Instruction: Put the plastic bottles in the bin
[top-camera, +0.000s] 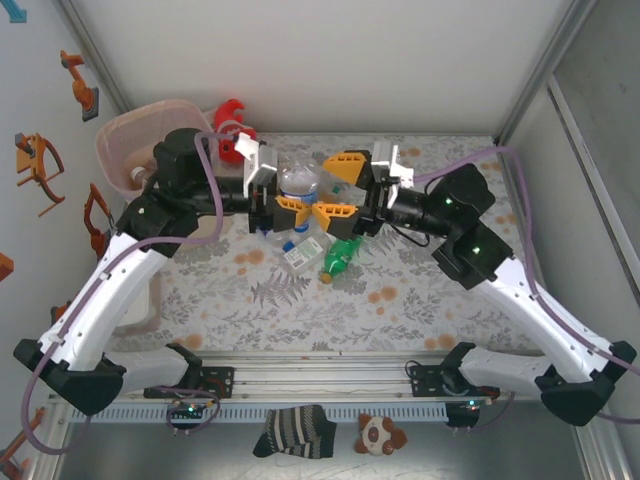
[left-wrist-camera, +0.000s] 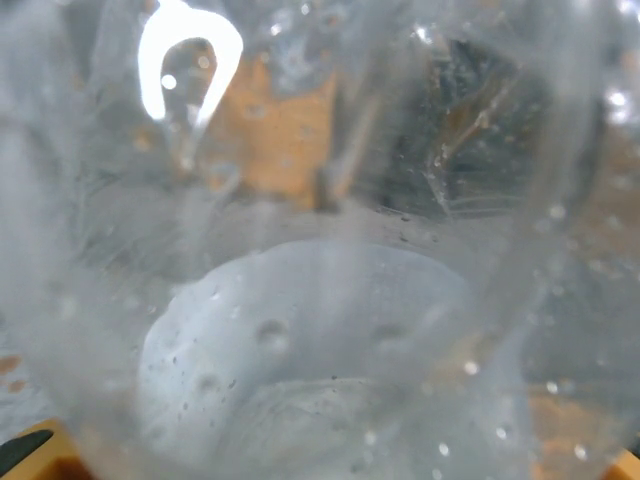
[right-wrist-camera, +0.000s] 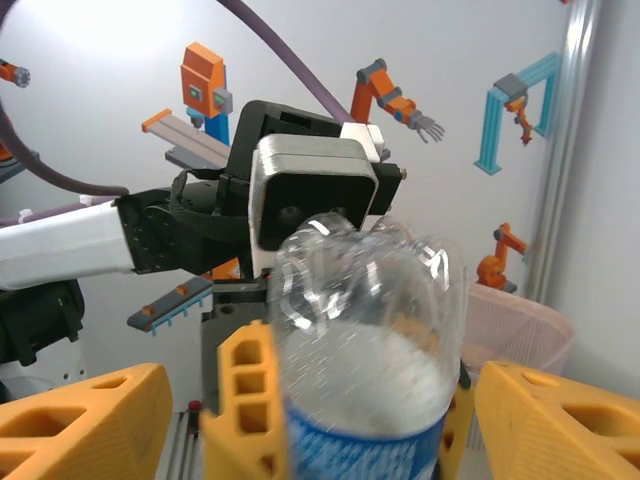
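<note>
Leaf-patterned cloth (top-camera: 300, 310) covers the table, and cartoon robot stickers (right-wrist-camera: 395, 95) are seen on the white walls. From above, both arms are seen bent inward, their wrists meeting over the middle of the cloth. A green bottle (top-camera: 342, 255) and a white-labelled bottle (top-camera: 305, 256) lie just nearer than the wrists, and the bin (top-camera: 125, 140) stands in the far left corner. The right wrist view adds what is hidden from above. The clear bottle (right-wrist-camera: 365, 340) is clamped between the orange fingers (right-wrist-camera: 240, 400) of the left gripper (top-camera: 288, 198), while the right gripper (top-camera: 342, 188) is spread wide, clear of it. A blue label band is seen, its writing unreadable. Blurred clear plastic is seen very close in the left wrist view.
</note>
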